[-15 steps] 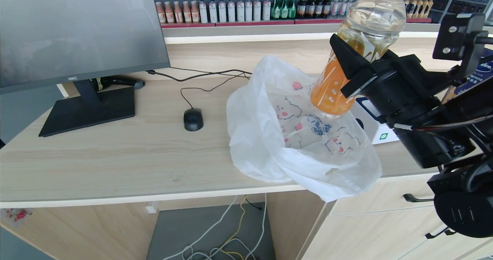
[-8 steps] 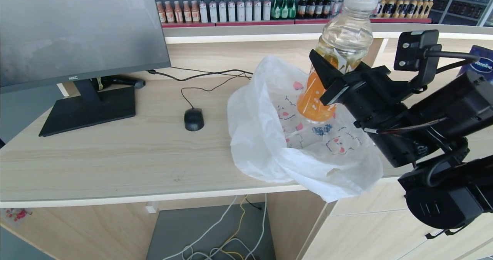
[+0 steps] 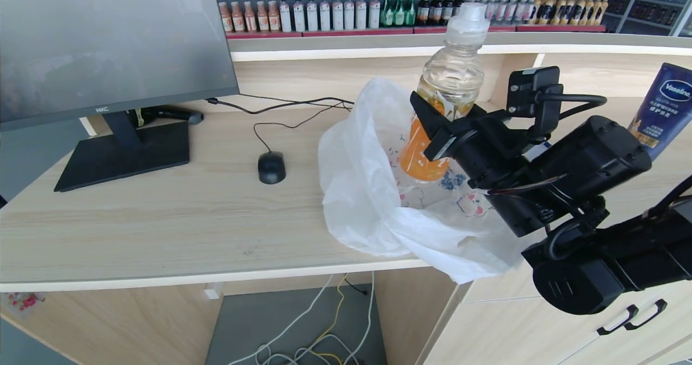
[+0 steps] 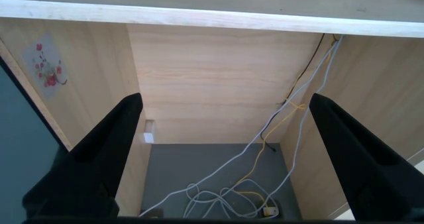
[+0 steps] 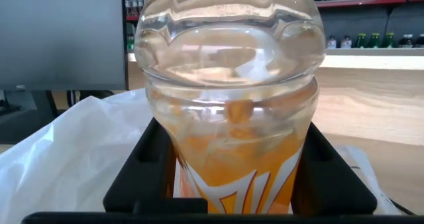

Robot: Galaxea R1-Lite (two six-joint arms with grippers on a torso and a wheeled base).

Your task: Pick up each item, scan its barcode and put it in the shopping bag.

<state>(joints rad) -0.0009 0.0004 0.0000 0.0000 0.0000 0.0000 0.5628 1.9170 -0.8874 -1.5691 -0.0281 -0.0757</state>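
- Over the open mouth of the shopping bag (image 3: 367,192), the right gripper (image 3: 432,130) clamped the bottle (image 3: 452,78) around its middle, nearly upright, with its base down among the bag's walls.
- Bottle was ribbed clear plastic: orange label below, an empty neck above, a pale cap on top.
- Bag was thin, crinkled white film printed with little cartoon animals. It slumped wide on the wooden counter (image 3: 162,219), and its front fold hung over the counter's near edge.
- Left of the bag, a broad run of pale wood grain reached as far as the black mouse (image 3: 271,167).
- Monitor (image 3: 108,40) stood well apart at the far left, and cables (image 3: 292,105) trailed behind the bag.
- Blue lotion bottle (image 3: 664,111) stood close behind the right arm.
- Left gripper (image 4: 225,164) hung below the counter's edge, fingers spread wide, with loose wires (image 4: 265,158) beyond.
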